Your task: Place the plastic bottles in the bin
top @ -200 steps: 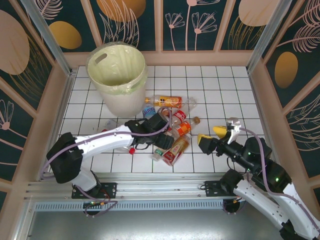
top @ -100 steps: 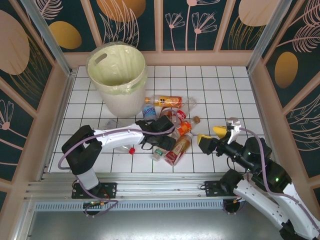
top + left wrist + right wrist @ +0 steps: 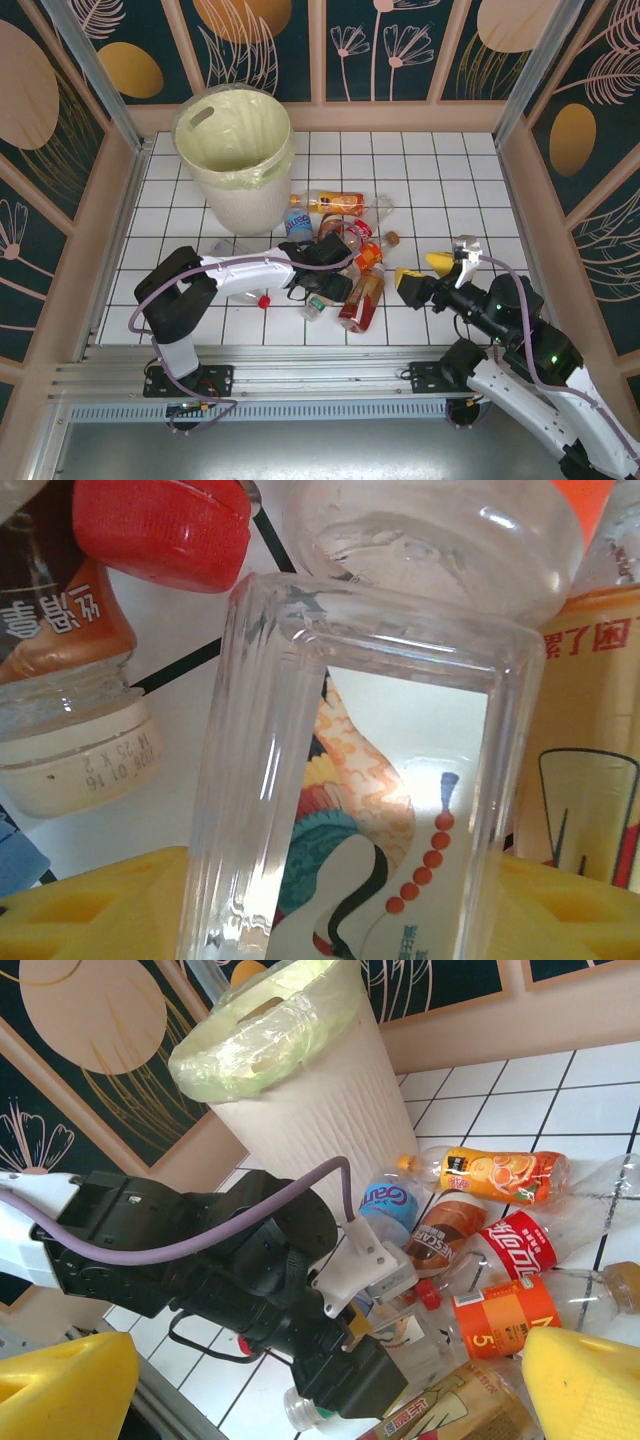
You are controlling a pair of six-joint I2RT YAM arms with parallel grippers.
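**Bottles in a heap, bin in the corner**

The plastic bottles [image 3: 345, 240] are small and clear, with orange, red, blue and brown labels. They lie in a heap near the middle of the table [image 3: 450, 170]. They lie over each other, so they are hard to count. The bin [image 3: 245, 205] is big, round and pale yellow with a bag inside. It stands at the far left corner.

The left gripper [image 3: 335, 283] is down in the heap. A clear square bottle [image 3: 360, 810] with a colourful picture sits between its yellow fingers [image 3: 90, 910]. The bottle's near end is cut off, and I cannot tell if the fingers squeeze it.

The right gripper [image 3: 424, 272] hangs just right of the heap, with its fingers wide apart.
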